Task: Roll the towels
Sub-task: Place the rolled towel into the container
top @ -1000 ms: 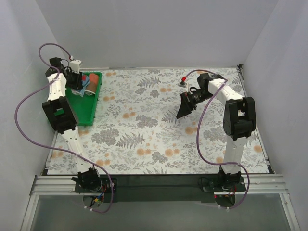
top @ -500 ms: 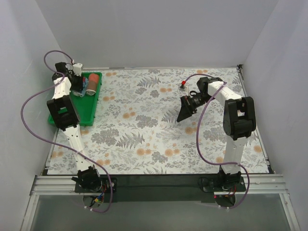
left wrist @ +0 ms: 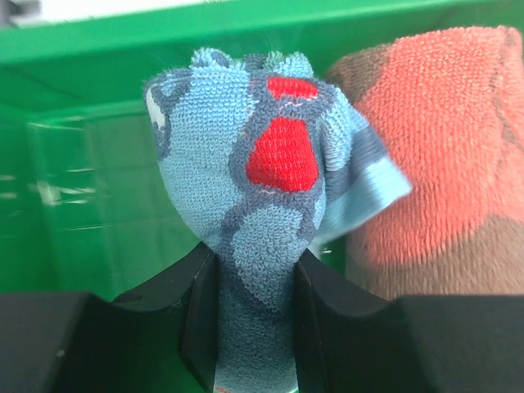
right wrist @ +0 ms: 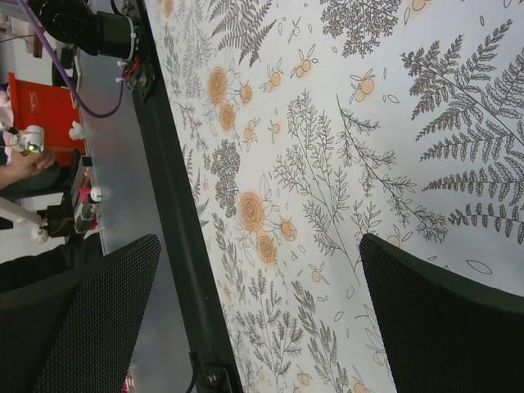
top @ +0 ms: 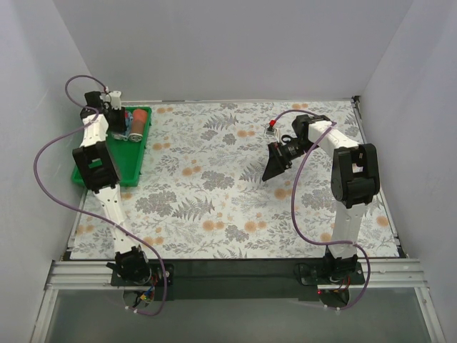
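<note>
- The left fingers (left wrist: 203, 307) are closed on the blue towel (left wrist: 254, 188), pinching its lower part between them; the bunched top of the cloth stands up above the tips.
- The blue towel shows a dark print and two red patches, and a loose pale flap sticks out on its right side.
- The red towel (left wrist: 434, 155) lies as a short roll just beside the blue one, on its right; the flap seems to touch it, though the wrist view is too close to be sure.
- Both towels are inside the green tray (left wrist: 90, 188), whose wall rises behind them.
- From above, the tray (top: 128, 163) sits at the far left of the worktop (top: 214, 193), with the left arm reaching over it.
- In that view the red towel (top: 139, 120) rests at the tray's far end, and the left fingers (top: 120, 127) are just to its left; the blue towel is hard to make out there.
- Whether the blue towel rests on the tray floor or hangs above it cannot be told.
- The right fingers (right wrist: 90, 303) are spread wide, with nothing between them.
- The right fingers (top: 275, 163) hover over the floral worktop (right wrist: 344, 131) on its right half, well apart from the tray.
</note>
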{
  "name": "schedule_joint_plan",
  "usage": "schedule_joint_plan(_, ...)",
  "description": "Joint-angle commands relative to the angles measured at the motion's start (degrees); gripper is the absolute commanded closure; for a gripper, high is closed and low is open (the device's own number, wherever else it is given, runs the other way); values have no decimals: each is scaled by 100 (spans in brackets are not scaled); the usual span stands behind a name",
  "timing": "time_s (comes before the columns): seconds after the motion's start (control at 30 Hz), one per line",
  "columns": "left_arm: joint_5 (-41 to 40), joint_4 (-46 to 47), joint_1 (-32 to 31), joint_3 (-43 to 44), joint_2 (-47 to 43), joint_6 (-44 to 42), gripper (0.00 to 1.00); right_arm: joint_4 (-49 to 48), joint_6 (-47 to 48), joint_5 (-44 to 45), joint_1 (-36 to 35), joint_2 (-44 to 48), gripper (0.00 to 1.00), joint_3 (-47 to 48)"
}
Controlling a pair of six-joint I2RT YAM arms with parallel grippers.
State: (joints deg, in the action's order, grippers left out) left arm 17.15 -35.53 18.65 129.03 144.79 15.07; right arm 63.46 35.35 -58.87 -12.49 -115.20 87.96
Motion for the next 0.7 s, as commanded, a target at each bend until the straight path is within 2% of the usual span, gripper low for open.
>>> schedule_joint_plan(0.0,96,81,-108,-80,23,382,100,61,68,-195,-8,24,1,-69)
schedule_joint_plan(0.23,123,151,-143,-71,146,523,100,61,103,-238,-8,-3,1,-148)
schedule_joint_plan(0.43,-500,204,-169,-71,304,611,100,43,103,-327,-16,-38,1,-157)
schedule_joint_plan(0.67,-1125,274,-178,-220,234,1199,100,52,95,-327,-8,-12,1,-174)
